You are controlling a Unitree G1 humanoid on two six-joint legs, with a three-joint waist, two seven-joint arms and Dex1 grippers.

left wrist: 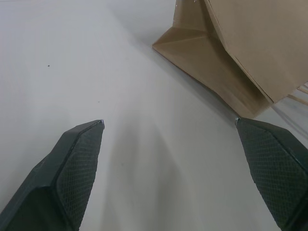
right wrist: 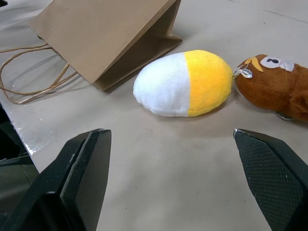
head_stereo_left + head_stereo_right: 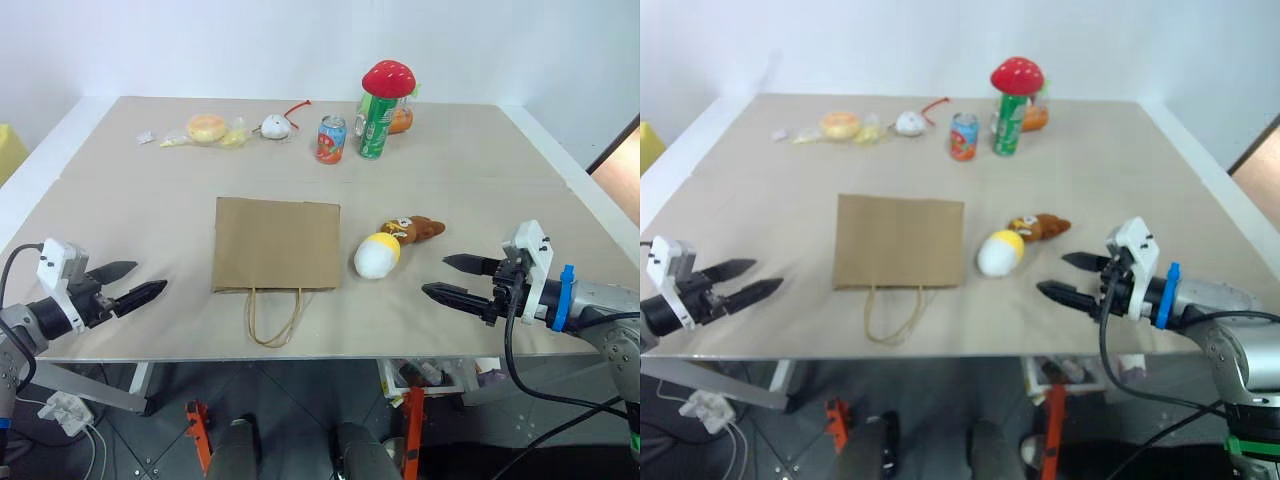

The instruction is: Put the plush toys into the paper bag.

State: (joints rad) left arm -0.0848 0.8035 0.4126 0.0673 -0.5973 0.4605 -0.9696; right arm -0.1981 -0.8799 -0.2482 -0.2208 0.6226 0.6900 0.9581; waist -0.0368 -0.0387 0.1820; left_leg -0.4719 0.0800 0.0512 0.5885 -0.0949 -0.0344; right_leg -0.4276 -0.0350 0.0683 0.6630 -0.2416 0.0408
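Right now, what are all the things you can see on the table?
paper bag: 1, brown, flat in the middle of the table, cord handles toward the near edge
egg plush toy: 1, white with a yellow end, just right of the bag
bear plush toy: 1, brown with a tan face, behind the egg toy, at its yellow end
short can: 1, red and blue, far side
tall can: 1, green, right of the short can
mushroom item: 1, red, on top of the tall can
small round thing: 1, white with a red cord, far side
wrapped snack: 1, orange-yellow, far left
table: 1, light beige
left end effector: 1, black, open, near left edge
right end effector: 1, black, open, facing the toys
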